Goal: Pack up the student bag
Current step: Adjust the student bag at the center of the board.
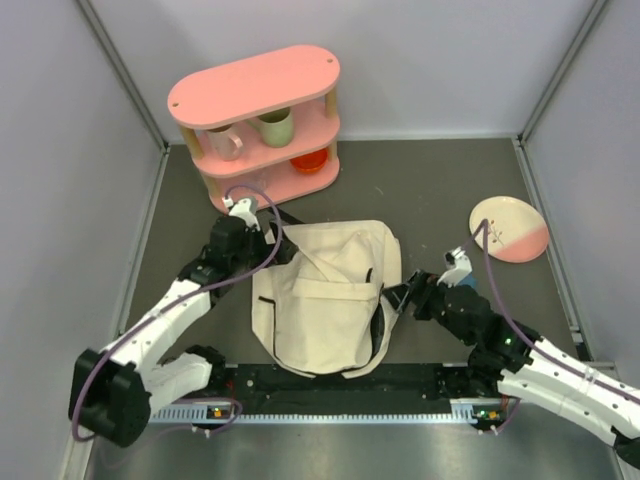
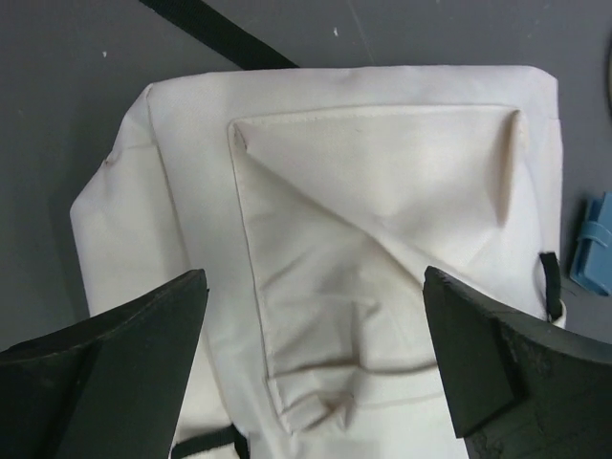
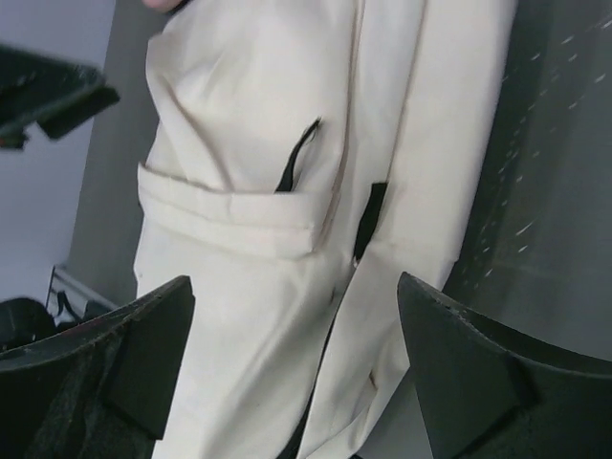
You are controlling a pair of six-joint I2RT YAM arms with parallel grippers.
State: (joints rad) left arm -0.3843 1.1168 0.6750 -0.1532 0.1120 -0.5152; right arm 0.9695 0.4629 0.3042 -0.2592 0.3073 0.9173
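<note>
Student bag (image 1: pixel 325 300) lies flat at ctr of table (image 1: pixel 440 180), just ahead of the arm bases. In the top view its long axis runs near-to-far, leaning slightly right at the far end. Rounded end points twd the bases, squarer end twd the pink shelf (image 1: pixel 255 85). Pocket side faces up, w/ a black strap (image 1: pixel 381 325) along its right edge. Left gripper (image 1: pixel 268 232) sits over the bag's far-left corner, jaws wide, nothing btwn them; its wrist cam looks down on cream fabric. Right gripper (image 1: pixel 398 298) is at the bag's right edge by the strap, jaws also wide, holding nothing. Can't tell if either touches the fabric. Pink-and-white plate (image 1: pixel 508 228) sits far right, well apart from the bag.
</note>
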